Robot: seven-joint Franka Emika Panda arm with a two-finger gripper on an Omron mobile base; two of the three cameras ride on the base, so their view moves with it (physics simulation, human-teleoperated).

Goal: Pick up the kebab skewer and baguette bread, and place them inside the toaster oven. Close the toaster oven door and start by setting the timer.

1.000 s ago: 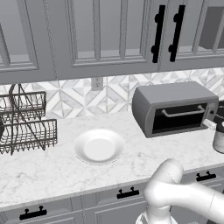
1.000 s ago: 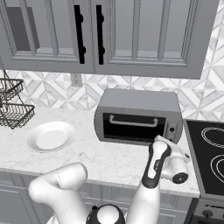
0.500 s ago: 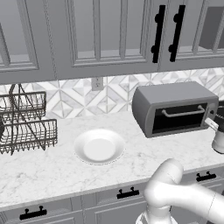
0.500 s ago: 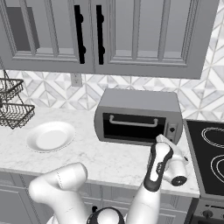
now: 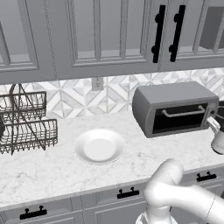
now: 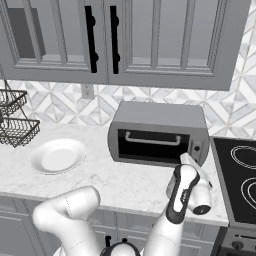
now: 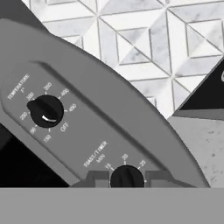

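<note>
The claw (image 7: 126, 178) is pinching the timer knob (image 7: 126, 177) at the toaster oven's (image 6: 159, 133) right end, door (image 6: 150, 146) shut.

The toaster oven (image 5: 175, 107) has a matt grey metal shell with soft rounded corners; its door (image 6: 150, 146) is dark, faintly glossy glass crossed by a smooth pale grey bar handle (image 6: 152, 139). On the control panel the temperature knob (image 7: 46, 111) and timer knob (image 7: 127, 177) look like black matt plastic, with white printed markings around them. The plate (image 5: 99, 146) is smooth glossy white ceramic. The table (image 5: 48, 175) is polished white marble with grey veins. The dish rack (image 5: 26, 124) is thin dark wire. The backsplash (image 6: 65, 107) shows smooth patterned tile, and the cabinets (image 5: 87, 35) look painted matt grey.
</note>
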